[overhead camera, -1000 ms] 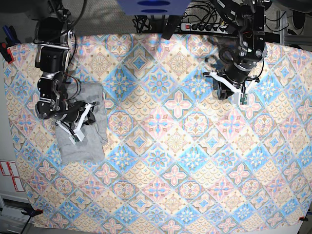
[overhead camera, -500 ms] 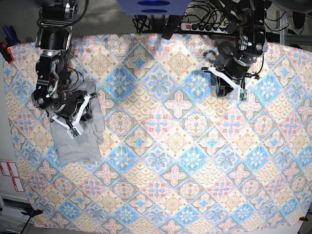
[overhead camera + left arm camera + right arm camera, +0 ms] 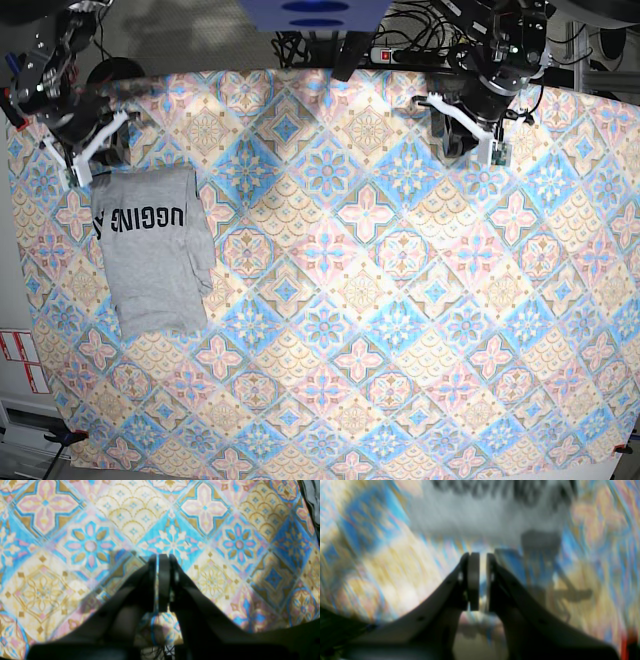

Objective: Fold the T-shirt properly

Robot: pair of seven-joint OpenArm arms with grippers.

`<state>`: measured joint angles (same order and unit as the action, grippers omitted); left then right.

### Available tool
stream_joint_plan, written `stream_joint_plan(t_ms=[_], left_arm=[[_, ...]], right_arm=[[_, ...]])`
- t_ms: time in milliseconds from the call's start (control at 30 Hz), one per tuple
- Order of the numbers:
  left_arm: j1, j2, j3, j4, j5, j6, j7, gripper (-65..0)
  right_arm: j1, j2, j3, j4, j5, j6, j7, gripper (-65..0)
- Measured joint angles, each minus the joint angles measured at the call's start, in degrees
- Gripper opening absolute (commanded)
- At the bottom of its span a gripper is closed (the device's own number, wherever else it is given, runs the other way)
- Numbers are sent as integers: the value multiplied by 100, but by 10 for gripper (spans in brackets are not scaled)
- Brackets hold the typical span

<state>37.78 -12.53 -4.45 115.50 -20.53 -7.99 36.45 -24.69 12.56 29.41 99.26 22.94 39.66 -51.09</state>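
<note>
- The T-shirt [image 3: 153,252] lies folded into a tall rectangle near the left edge of the tablecloth [image 3: 380,330] in the base view, black lettering facing up across its top part.
- Its right edge is rumpled, with a loose fold sticking out above the lower right corner; the left and bottom edges run fairly straight.
- The right gripper [image 3: 88,152] hangs just above the shirt's top edge, close to the cloth's far left corner. In its blurred wrist view the right gripper [image 3: 479,555] has its jaws nearly together with a thin gap, grasping nothing.
- The left gripper [image 3: 468,135] sits near the far edge of the tablecloth, well apart from the shirt. In its wrist view the left gripper [image 3: 161,556] has its jaws pressed together, empty, over bare patterned cloth.
- Wide bare cloth spreads between the shirt and the left arm, and toward the near edge.
</note>
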Motion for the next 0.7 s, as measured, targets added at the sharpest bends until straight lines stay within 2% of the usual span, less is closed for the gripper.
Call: stream_joint_plan(t_ms=[133, 467, 633, 700], left_arm=[[496, -4, 9, 114, -2, 7, 22, -650], [1646, -42, -4, 155, 9, 2, -26, -650], [2131, -48, -4, 151, 11, 0, -44, -650], [2192, -48, 0, 0, 20, -33, -63, -650]], right_arm=[[-695, 0, 293, 232, 31, 26, -33, -599], [-1751, -4, 656, 262, 70, 17, 37, -599], [-2308, -372, 669, 219, 57, 24, 31, -599], [-2439, -411, 645, 70, 55, 57, 48, -599]])
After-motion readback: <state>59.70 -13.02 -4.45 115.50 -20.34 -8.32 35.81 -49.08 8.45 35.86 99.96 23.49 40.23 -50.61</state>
